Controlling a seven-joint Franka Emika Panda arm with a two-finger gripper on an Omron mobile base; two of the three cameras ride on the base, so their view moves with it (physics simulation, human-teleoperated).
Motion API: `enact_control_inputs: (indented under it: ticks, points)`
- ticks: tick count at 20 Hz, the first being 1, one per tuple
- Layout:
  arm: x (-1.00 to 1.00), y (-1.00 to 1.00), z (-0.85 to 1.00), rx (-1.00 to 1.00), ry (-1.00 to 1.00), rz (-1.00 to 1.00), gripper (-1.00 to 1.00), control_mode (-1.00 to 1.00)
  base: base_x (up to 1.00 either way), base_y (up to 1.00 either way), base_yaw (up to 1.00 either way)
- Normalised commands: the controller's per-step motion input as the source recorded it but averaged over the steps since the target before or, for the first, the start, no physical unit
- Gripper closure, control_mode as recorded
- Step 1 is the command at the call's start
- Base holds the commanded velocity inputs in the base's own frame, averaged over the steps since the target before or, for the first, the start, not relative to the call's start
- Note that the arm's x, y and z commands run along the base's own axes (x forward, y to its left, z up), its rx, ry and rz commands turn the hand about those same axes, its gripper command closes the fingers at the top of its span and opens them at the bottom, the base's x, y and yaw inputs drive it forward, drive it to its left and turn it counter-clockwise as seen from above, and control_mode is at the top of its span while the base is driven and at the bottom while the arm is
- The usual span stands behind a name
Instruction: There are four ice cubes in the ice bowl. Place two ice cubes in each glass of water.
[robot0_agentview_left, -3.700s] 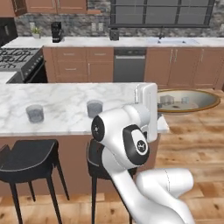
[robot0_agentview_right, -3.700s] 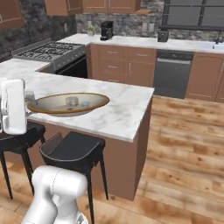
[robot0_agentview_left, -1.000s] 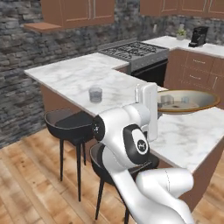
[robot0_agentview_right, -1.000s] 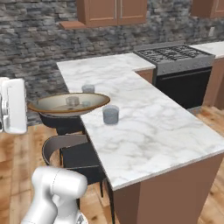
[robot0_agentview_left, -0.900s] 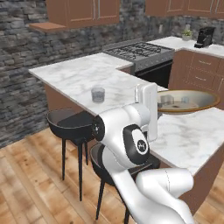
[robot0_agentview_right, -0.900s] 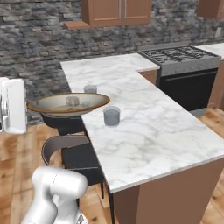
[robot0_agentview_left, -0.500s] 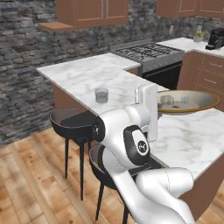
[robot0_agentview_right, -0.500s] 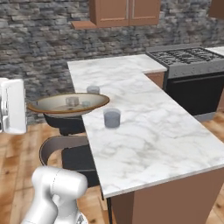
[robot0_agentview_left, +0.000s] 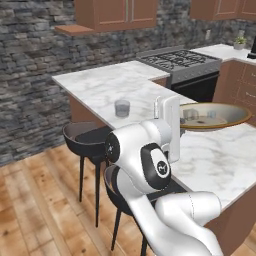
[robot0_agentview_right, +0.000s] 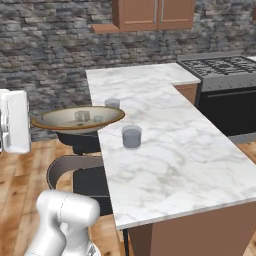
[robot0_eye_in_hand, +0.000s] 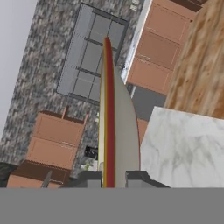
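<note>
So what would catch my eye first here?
Probably the wide ice bowl, held up by its rim in the shut gripper beside the marble counter, with ice cubes inside. Next, a glass of water stands on the counter near it.

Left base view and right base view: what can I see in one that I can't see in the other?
Left base view: a single glass on the counter, and a small plant far back. Right base view: two glasses, one next to the ice bowl, one behind it. Both: the bowl, the marble counter, the stove, black stools.
</note>
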Motion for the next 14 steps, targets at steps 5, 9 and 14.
enact_control_inputs:
  ticks: [5,9,14]
  points:
    - [0.00,0.00,0.00,0.00,0.00,0.00,1.00,1.00,0.12,-0.09,0.05]
    - [0.00,0.00,0.00,0.00,0.00,0.00,1.00,1.00,0.00,0.00,0.00]
    - [0.00,0.00,0.00,0.00,0.00,0.00,1.00,1.00,0.00,0.00,0.00]
